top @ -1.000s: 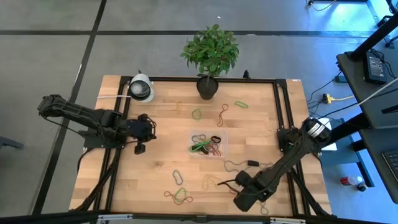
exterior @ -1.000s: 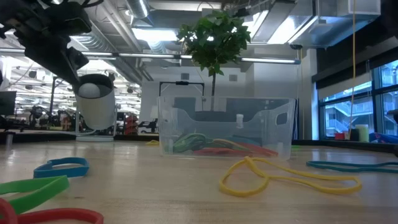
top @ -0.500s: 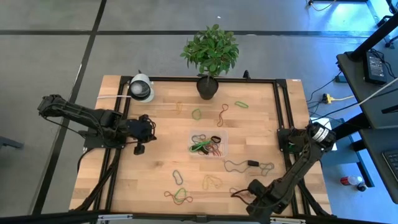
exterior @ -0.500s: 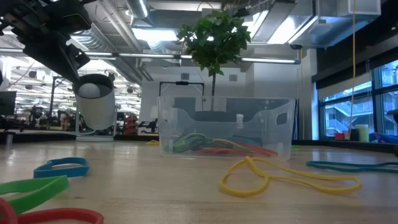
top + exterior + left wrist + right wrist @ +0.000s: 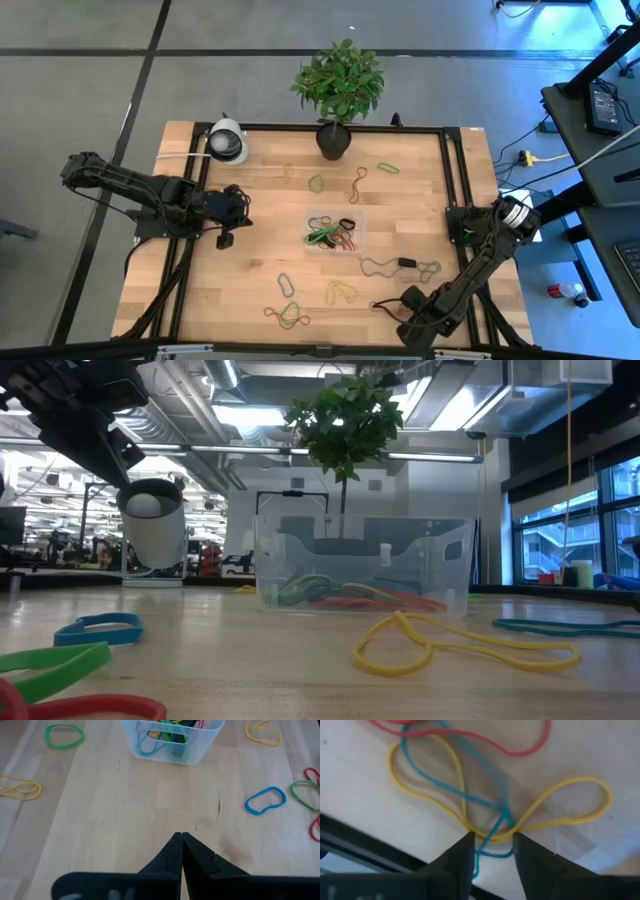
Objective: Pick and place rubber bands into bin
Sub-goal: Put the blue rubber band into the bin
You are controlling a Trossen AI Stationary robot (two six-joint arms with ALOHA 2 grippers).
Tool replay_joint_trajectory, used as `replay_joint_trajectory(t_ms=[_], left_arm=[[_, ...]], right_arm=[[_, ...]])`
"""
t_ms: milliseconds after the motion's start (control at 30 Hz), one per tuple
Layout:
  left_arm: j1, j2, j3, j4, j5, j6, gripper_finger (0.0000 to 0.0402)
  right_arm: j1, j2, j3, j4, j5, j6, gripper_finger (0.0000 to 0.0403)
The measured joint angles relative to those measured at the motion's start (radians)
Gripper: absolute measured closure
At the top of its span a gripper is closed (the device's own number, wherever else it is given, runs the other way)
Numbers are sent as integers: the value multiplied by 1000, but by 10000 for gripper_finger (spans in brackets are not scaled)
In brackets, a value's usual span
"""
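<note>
The clear plastic bin [image 5: 172, 742] stood upright straight ahead of the shut left gripper [image 5: 181, 838], holding green, red, blue and black rubber bands [image 5: 330, 234]. A blue band [image 5: 265, 800] lay flat nearer that gripper, off to one side. Tangled yellow [image 5: 520, 820] and blue bands lay at the right gripper's [image 5: 492, 840] parted fingertips, with a red band beyond them.
</note>
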Motion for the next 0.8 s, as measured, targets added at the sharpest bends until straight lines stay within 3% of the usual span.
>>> replay_joint_trajectory(t_ms=[267, 500, 800], left_arm=[[0, 0, 0, 1, 3, -18, 400], [0, 0, 0, 34, 3, -18, 401], [0, 0, 0, 93, 3, -16, 401]], right_arm=[[0, 0, 4, -1, 3, -2, 388], [0, -2, 114, -50, 25, 12, 399], [0, -3, 368, -341, 194, 48, 401]])
